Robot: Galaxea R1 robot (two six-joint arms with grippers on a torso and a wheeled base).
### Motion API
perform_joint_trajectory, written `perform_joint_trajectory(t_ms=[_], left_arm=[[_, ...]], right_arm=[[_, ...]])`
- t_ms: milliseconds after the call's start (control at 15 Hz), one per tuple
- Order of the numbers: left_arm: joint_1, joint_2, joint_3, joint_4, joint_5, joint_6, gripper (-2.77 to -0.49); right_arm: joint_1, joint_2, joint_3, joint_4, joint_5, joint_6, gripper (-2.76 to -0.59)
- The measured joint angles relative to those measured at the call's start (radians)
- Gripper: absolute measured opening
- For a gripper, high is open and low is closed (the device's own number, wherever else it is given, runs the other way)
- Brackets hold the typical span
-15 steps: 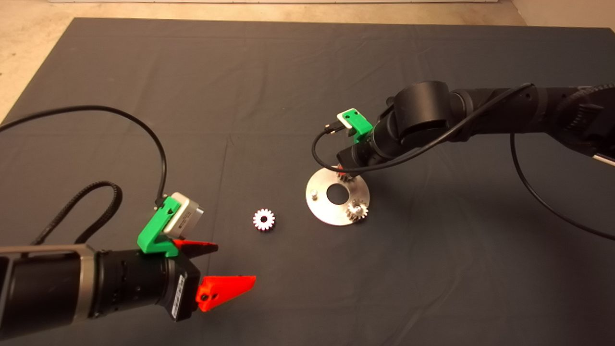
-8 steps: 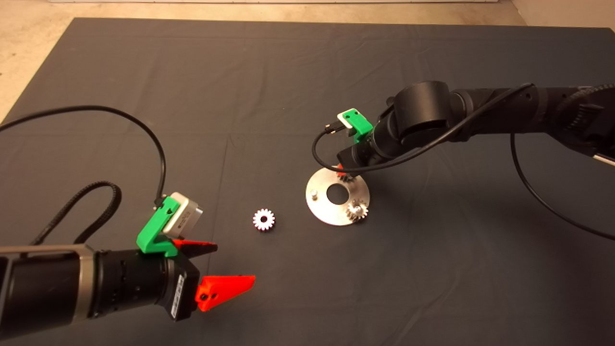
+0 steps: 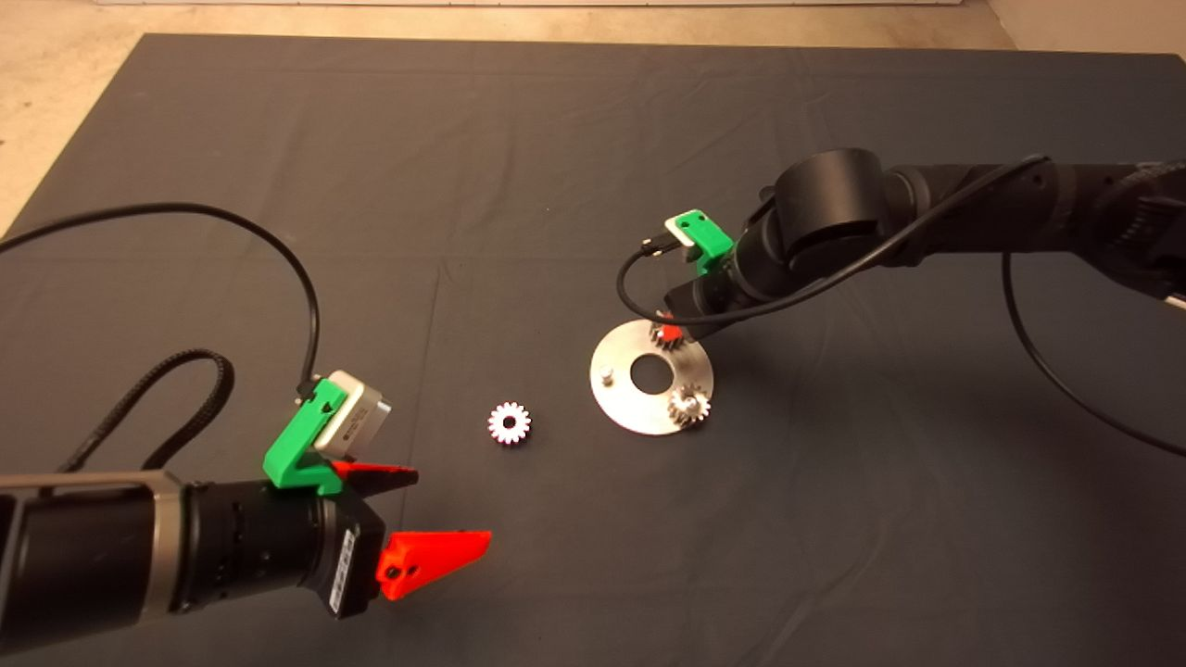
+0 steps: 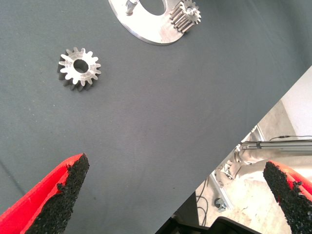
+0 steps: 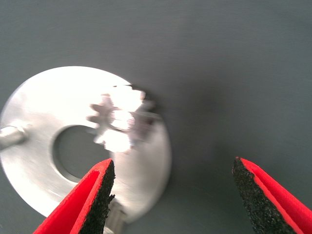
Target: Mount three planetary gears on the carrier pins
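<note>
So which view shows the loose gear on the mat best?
The left wrist view: the loose gear fills more of the picture, with teeth and centre hole distinct, apart from the disc. The head view shows it small, between the left gripper and the disc. The right wrist view misses it.

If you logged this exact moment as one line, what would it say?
gears on pins: two of three | bright gear: loose on mat | free pin: bare | right gripper: open above disc | left gripper: open, parked
</note>
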Motion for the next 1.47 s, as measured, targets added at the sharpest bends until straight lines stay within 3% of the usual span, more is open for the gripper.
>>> perform_joint_trajectory(t_ms=[200,333,400,533,600,733,800,933,1000,1067,1133,1200,1267,1333,1400,1467], left_arm=[[0.000,0.000,0.000,0.000,0.014,0.018,-0.64],[0.000,0.004,0.000,0.000,0.022,0.034,-0.64],[0.000,0.006,0.000,0.000,0.027,0.035,-0.64],[0.000,0.007,0.000,0.000,0.029,0.038,-0.64],[0.000,0.007,0.000,0.000,0.031,0.042,-0.64],[-0.005,0.015,0.000,0.000,0.052,0.071,-0.64],[-0.012,0.030,0.000,0.000,0.068,0.080,-0.64],[-0.019,0.062,0.000,0.001,0.079,0.097,-0.64],[-0.019,0.067,0.000,0.001,0.097,0.102,-0.64],[-0.019,0.072,0.000,0.001,0.119,0.106,-0.64],[-0.019,0.082,0.000,0.001,0.139,0.109,-0.64],[-0.019,0.092,0.000,0.001,0.139,0.111,-0.64],[-0.020,0.096,0.000,0.001,0.137,0.113,-0.64],[-0.019,0.098,0.000,0.001,0.136,0.116,-0.64],[-0.019,0.097,0.000,0.001,0.137,0.117,-0.64],[-0.019,0.098,0.000,0.001,0.139,0.117,-0.64]], right_arm=[[0.078,-0.134,0.085,0.015,-0.014,0.000,-1.58],[0.103,-0.232,0.207,0.022,-0.045,0.000,-1.58],[0.106,-0.274,0.282,0.024,-0.051,0.000,-1.58],[0.110,-0.371,0.471,0.031,-0.049,0.000,-1.58],[0.115,-0.441,0.546,0.029,-0.040,0.000,-1.58],[0.114,-0.620,0.615,0.017,-0.041,0.000,-1.58],[0.105,-0.685,0.631,0.005,-0.031,0.000,-1.58],[0.048,-0.744,0.668,-0.033,0.072,-0.017,-1.58],[0.000,-0.749,0.681,-0.073,0.117,-0.026,-1.58],[-0.051,-0.747,0.687,-0.121,0.140,-0.028,-1.58],[-0.126,-0.749,0.691,-0.187,0.157,-0.037,-1.58],[-0.176,-0.753,0.692,-0.228,0.182,-0.042,-1.58],[-0.202,-0.759,0.695,-0.254,0.212,-0.048,-1.58],[-0.210,-0.762,0.699,-0.266,0.229,-0.053,-1.58],[-0.210,-0.760,0.704,-0.276,0.244,-0.053,-1.58],[-0.207,-0.756,0.710,-0.280,0.249,-0.055,-1.58]])
